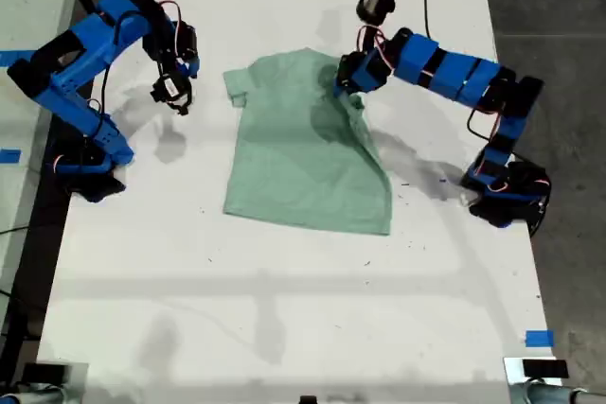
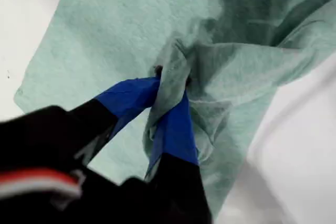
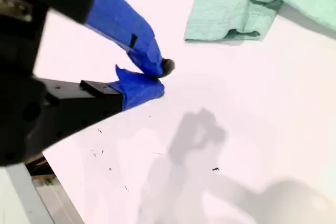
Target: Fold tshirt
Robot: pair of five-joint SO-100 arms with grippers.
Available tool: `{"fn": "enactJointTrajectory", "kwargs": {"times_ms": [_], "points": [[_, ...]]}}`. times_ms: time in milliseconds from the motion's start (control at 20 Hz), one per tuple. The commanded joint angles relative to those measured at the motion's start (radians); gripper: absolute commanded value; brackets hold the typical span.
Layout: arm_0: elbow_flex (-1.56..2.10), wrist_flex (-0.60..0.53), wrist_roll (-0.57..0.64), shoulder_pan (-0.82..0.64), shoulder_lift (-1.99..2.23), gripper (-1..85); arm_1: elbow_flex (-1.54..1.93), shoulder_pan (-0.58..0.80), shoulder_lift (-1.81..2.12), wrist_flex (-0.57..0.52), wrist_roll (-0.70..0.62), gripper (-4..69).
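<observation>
The pale mint-green tshirt [image 1: 303,163] lies on the white table [image 1: 284,309], mostly flat. Its side toward the exterior view's right is pulled up and bunched. My first gripper [image 1: 348,85] is shut on that bunched cloth near the shoulder; the first wrist view shows the tshirt [image 2: 115,24] pinched between the blue fingers of my first gripper [image 2: 170,85]. My second gripper [image 1: 175,94] hangs above bare table at the exterior view's left, apart from the tshirt's sleeve [image 3: 231,19]. In its wrist view my second gripper [image 3: 156,75] has its tips together with nothing in them.
The arm bases [image 1: 90,172] [image 1: 507,198] stand at the table's two sides in the exterior view. Blue tape marks [image 1: 538,338] [image 1: 8,155] sit near the edges. Dark floor [image 1: 559,7] lies past the table at the exterior view's right.
</observation>
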Motion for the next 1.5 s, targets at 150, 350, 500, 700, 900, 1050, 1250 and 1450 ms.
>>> {"fn": "enactJointTrajectory", "kwargs": {"times_ms": [150,350,500,700,900,1050,1250,1450], "points": [[-0.008,-0.008,-0.025,0.031,0.048,0.0,-0.158,-0.032,-0.275,-0.186,0.035,-0.7],[-0.009,-0.003,-0.028,0.035,0.051,0.0,-0.305,-0.052,-0.27,0.009,-0.002,39.0],[-0.008,-0.009,-0.031,0.038,0.049,0.3,-0.318,-0.054,-0.049,0.161,-0.041,39.1],[-0.011,-0.009,-0.035,0.046,0.049,2.3,-0.169,-0.031,0.288,0.344,-0.057,37.9],[-0.037,0.0,-0.028,0.052,0.017,27.7,0.199,-0.029,0.634,0.331,-0.031,35.0],[-0.156,0.015,0.018,0.044,-0.064,35.0,0.379,-0.038,0.805,0.325,0.0,34.3],[-0.39,0.054,0.083,0.025,-0.273,36.1,0.471,-0.043,0.882,0.321,0.018,34.3],[-0.462,-0.028,0.133,-0.009,-0.483,36.0,0.474,-0.066,0.891,0.322,0.029,34.0]]}}
